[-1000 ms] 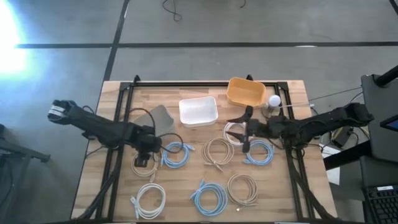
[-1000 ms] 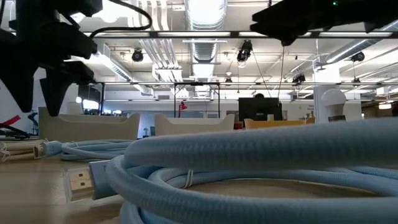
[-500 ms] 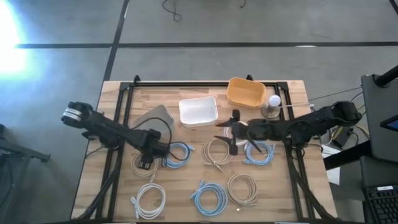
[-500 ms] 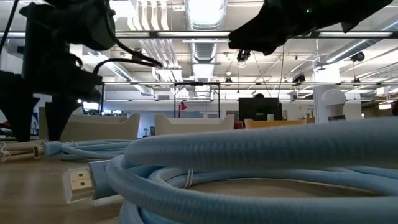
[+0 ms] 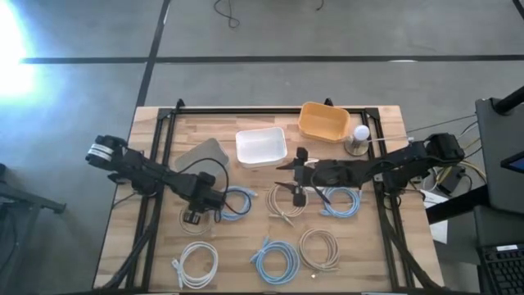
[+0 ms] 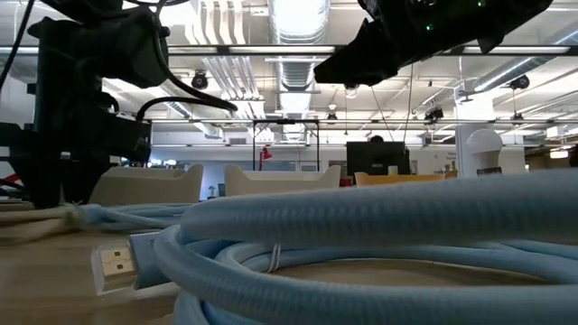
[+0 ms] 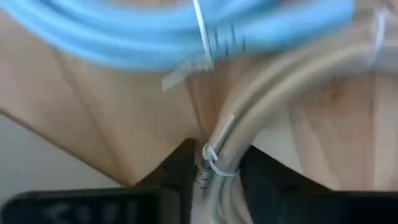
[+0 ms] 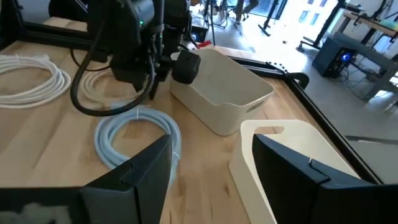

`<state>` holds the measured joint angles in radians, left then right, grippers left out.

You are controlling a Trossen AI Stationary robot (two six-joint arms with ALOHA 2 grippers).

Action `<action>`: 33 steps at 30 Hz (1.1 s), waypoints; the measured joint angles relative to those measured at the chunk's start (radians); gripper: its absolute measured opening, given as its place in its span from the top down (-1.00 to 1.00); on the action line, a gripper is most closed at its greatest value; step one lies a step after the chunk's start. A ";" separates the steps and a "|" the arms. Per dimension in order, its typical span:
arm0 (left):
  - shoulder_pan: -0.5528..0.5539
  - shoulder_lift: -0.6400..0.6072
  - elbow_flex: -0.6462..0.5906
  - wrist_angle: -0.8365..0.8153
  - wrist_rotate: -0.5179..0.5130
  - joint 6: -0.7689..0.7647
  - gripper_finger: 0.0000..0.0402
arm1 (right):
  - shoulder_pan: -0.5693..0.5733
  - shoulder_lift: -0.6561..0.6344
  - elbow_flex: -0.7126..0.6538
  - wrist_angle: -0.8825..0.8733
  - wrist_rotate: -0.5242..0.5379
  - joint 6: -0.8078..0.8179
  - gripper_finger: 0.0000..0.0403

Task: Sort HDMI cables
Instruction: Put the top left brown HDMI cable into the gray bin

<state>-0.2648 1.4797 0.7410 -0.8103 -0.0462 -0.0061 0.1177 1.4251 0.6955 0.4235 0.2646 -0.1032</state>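
Several coiled HDMI cables lie flat on the wooden table [image 5: 246, 238]: light blue ones [image 5: 235, 203] [image 5: 277, 260] [image 5: 341, 201], a white one [image 5: 196, 262] and beige ones [image 5: 286, 201] [image 5: 319, 248]. My left gripper [image 5: 195, 216] is down on another beige coil [image 5: 185, 221] at the table's left, shut on it. My right gripper [image 5: 296, 190] hovers open above the middle beige coil, holding nothing; in the right wrist view its fingers [image 8: 149, 168] stand wide apart. The low view shows a light blue coil [image 6: 361, 235] and its plug [image 6: 113, 266] close up. My left gripper pinches the beige coil's bundled strands [image 7: 216, 163] between its two fingers, right at a zip tie. The fingers [image 7: 180, 168] come from above, pointing down, and stand across the strands. The coil lies flat on the table.
A white bin [image 5: 262, 146] and an orange bin [image 5: 323, 120] stand at the table's far side, with a grey open bin [image 5: 205, 154] to their left. A small lamp-like thing [image 5: 359, 138] stands beside the orange bin. A black frame [image 5: 270, 111] runs round the table.
My left gripper has come down onto the left beige coil, shifting a little toward the near edge, and its fingers have closed in on the strands. My right gripper has travelled toward the table's left edge, from above the white coil near the orange bin to above the middle beige coil, staying open.
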 joint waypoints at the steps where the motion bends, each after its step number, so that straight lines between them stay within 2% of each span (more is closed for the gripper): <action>1: 0.001 -0.007 0.000 0.000 0.002 -0.009 0.64 | 0.000 0.000 0.000 -0.002 0.000 -0.002 -0.10; 6: -0.001 -0.043 0.025 -0.052 0.015 -0.072 0.74 | 0.000 -0.005 -0.001 -0.002 0.000 -0.002 -0.10; 11: -0.017 -0.060 0.096 -0.227 0.006 -0.157 0.76 | 0.000 -0.010 -0.001 -0.001 0.000 -0.005 -0.10; 14: -0.027 -0.073 0.154 -0.307 -0.038 -0.201 0.75 | 0.000 -0.010 -0.001 -0.001 0.000 -0.005 -0.10; 19: -0.040 -0.096 0.262 -0.419 -0.165 -0.241 0.74 | 0.000 -0.010 -0.001 -0.001 0.000 -0.004 -0.10; 24: -0.041 -0.113 0.363 -0.489 -0.357 -0.249 0.74 | 0.000 -0.011 -0.001 -0.001 -0.001 -0.002 -0.10; 29: -0.038 -0.120 0.443 -0.491 -0.519 -0.219 0.73 | 0.000 -0.011 -0.001 -0.001 -0.001 -0.002 -0.10; 33: -0.013 -0.124 0.458 -0.492 -0.677 -0.208 0.73 | 0.000 -0.011 -0.001 -0.001 -0.001 -0.002 -0.10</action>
<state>-0.2777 1.3556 1.1991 -1.3026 -0.7228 -0.2139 0.1177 1.4139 0.6945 0.4221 0.2634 -0.1050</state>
